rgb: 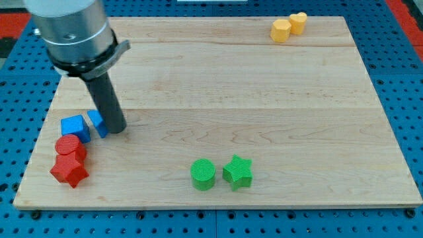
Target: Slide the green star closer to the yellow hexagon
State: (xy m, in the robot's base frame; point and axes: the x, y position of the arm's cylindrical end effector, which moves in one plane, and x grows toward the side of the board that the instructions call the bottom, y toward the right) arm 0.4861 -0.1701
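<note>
The green star (238,172) lies near the view's bottom, right of centre, touching or nearly touching a green cylinder (203,174) on its left. The yellow hexagon (281,30) sits at the view's top right, against a second yellow block (299,23) that looks heart-shaped. My tip (115,128) is at the view's left, far from the star, right beside a small blue block (98,123) that the rod partly hides.
A blue cube (74,127) sits left of my tip. Below it are a red cylinder (70,147) and a red star-like block (69,170). The wooden board (218,86) is surrounded by a blue perforated surface.
</note>
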